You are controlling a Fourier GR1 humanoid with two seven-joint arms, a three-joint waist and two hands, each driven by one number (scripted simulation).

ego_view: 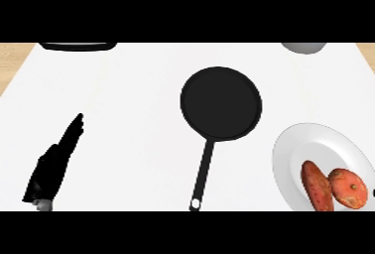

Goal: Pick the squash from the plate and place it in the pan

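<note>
**Squash waits on the plate, nothing gripping it yet**

Squash (348, 187) — the rounder orange piece — lies on the near part of the white plate (307, 144) at the right of the counter, touching a longer reddish vegetable (316, 186) on its left. Both sit close to the lower edge of the head view, and the long vegetable's near end is cut off. The black pan (220, 102) lies empty in the middle of the counter, its long handle pointing back toward the robot, near the plate but apart from it.

The left hand (58, 156) rests at the left side, fingers straight and holding nothing, well apart from both plate and pan. Only a dark tip of the right hand shows, at the right edge beside the squash.

Judging by its look, the squash should be stiff and fairly solid — no risk of crushing, and not fragile. Its skin appears smooth and its form rounded, so it may roll or slip out of a pinch set too high. The safer hold seems to be across its widest part, fingers on the free right side and thumb working into the seam against the long vegetable. That neighbour may get nudged as the fingers close. The plate's shallow rim could also let the squash slide outward if it is pushed instead of lifted.

Two dark and grey objects at the far edge are only partly visible and cannot be identified.
</note>
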